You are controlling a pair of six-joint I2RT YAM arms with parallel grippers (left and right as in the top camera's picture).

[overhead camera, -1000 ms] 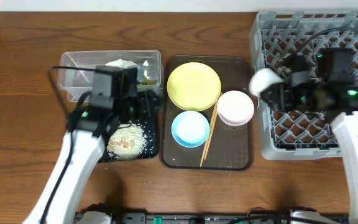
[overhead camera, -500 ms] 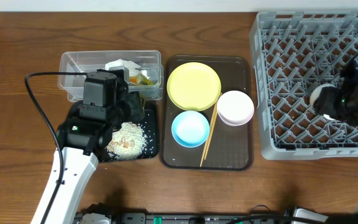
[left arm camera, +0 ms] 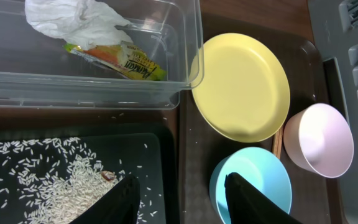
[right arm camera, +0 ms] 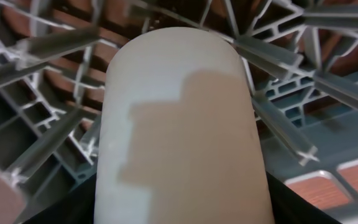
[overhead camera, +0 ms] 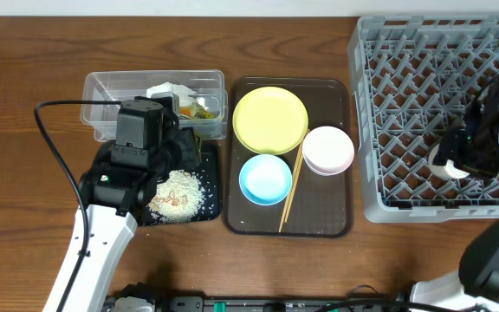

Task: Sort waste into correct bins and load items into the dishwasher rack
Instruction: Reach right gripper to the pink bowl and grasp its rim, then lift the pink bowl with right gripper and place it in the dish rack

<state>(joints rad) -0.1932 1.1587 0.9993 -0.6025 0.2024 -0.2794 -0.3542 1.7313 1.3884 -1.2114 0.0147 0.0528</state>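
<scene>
My right gripper is opening around the small white cup low inside the grey dishwasher rack, near its front right. The cup fills the right wrist view over the lattice. My left gripper is open and empty above the black tray, which holds the rice scraps. The clear tub holds the crumpled paper and the printed wrapper. The yellow plate, blue bowl, white bowl and chopsticks lie apart from both grippers.
The dishes sit on a dark brown serving tray between the bins and the rack. The left arm's black cable loops over the table to the left. The rack's walls rise around the right gripper.
My right gripper carried the cup from the rack's left edge to its front right and lowered it. My left gripper drew back from the tub, then stayed still.
</scene>
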